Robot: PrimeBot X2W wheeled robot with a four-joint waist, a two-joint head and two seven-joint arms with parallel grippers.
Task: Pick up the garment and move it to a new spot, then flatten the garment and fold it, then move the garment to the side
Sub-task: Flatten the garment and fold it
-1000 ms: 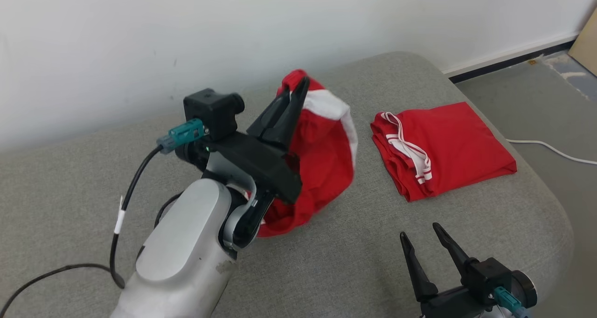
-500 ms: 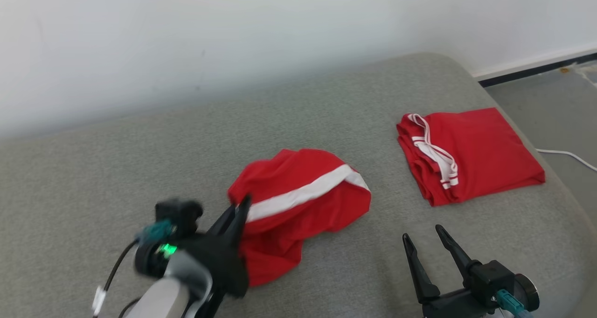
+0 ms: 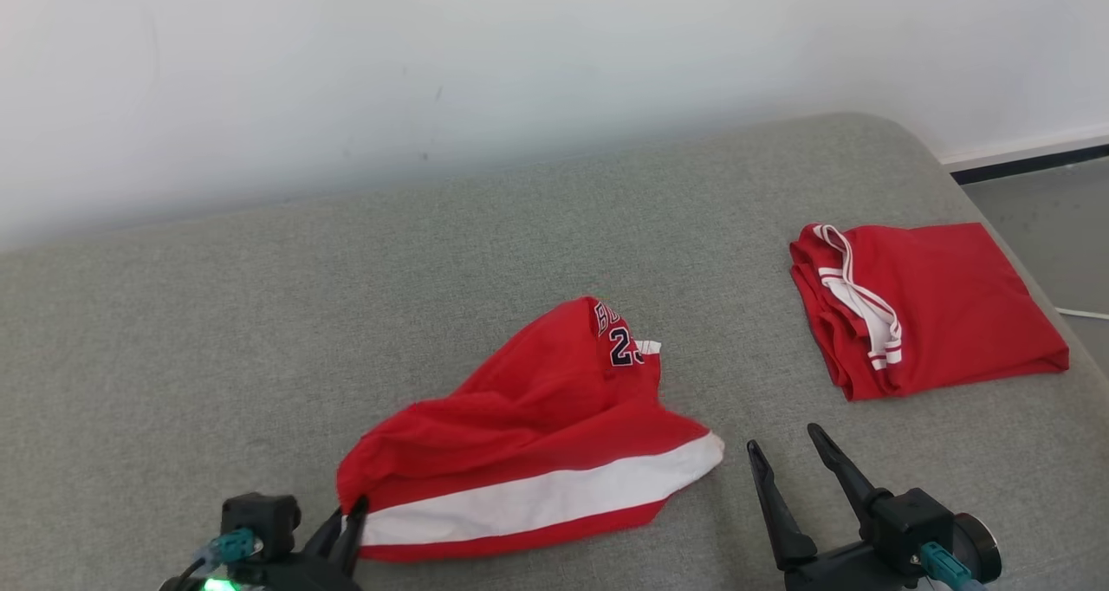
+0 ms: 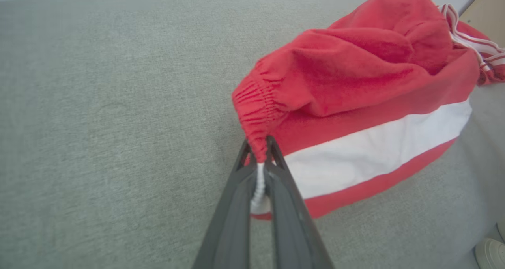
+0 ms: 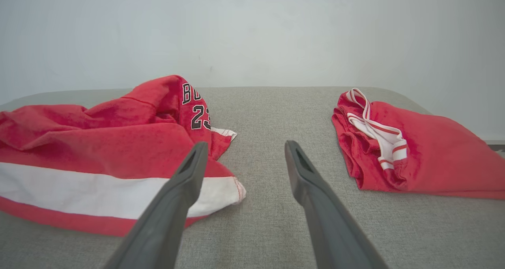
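The garment (image 3: 537,435) is a pair of red shorts with a broad white stripe and dark lettering, lying crumpled on the grey cushion (image 3: 433,253) near its front. My left gripper (image 3: 346,522) at the lower left is shut on the garment's elastic waistband corner; the left wrist view shows the bunched band (image 4: 258,115) pinched between the tips of my left gripper (image 4: 258,150). My right gripper (image 3: 784,448) stands open just right of the garment's striped end, touching nothing. Seen from the right wrist, the garment (image 5: 98,150) lies left of my right gripper (image 5: 244,150).
A second red garment (image 3: 927,305) lies folded at the cushion's right end, also in the right wrist view (image 5: 410,146). A white wall rises behind the cushion. Grey floor and a white cable (image 3: 1083,314) lie beyond the right edge. A shoe tip (image 4: 491,253) shows at the lower right.
My left gripper has swung down from high over the cushion to its front left, dragging the garment down and spreading it out. The head camera has shifted. My right gripper has stayed open.
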